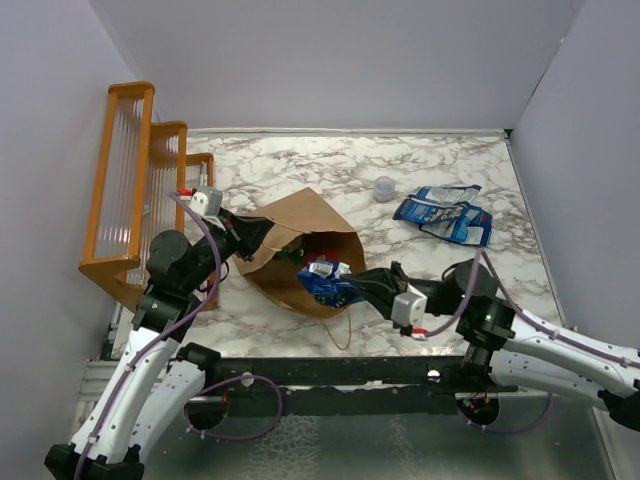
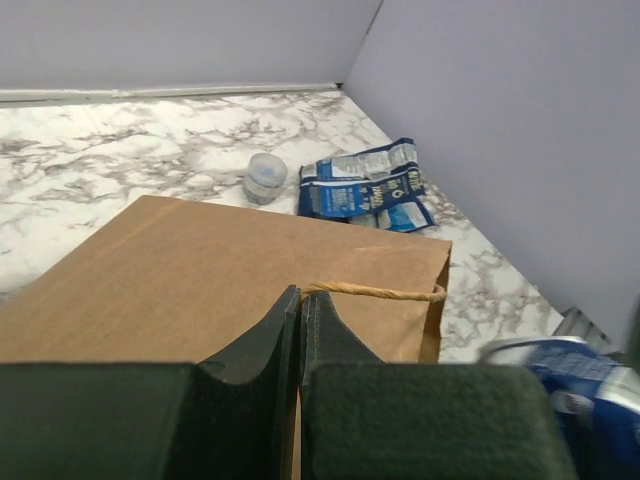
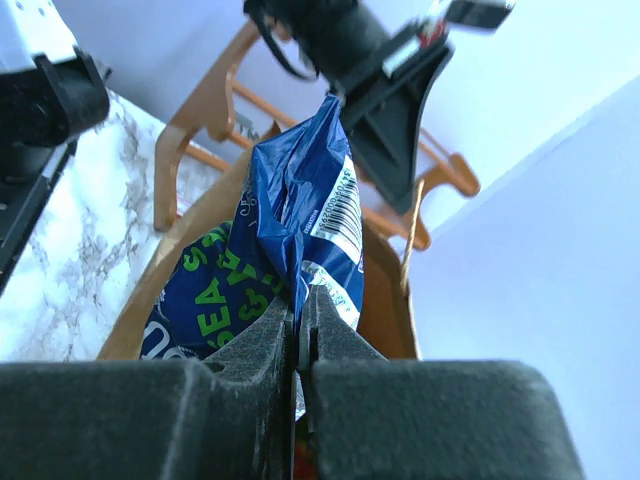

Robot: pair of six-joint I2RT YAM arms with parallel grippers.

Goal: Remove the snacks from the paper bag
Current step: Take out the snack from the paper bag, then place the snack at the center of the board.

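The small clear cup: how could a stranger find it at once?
Start at the brown paper bag in the middle of the marble table. Behind it, just left of the loose blue packets, stands the cup. It alone is round and transparent.

A white marble-patterned tabletop with grey veining (image 1: 300,165) covers the floor of the enclosure. Plain matte walls of pale lavender-grey (image 1: 340,60) close it in at the back and on both sides. An orange wooden rack with stepped frames and clear ribbed panels (image 1: 130,170) stands against the left wall. The light is soft and even, casting only faint shadows. Below the tabletop's near edge lies a dull grey metal surface (image 1: 400,440).
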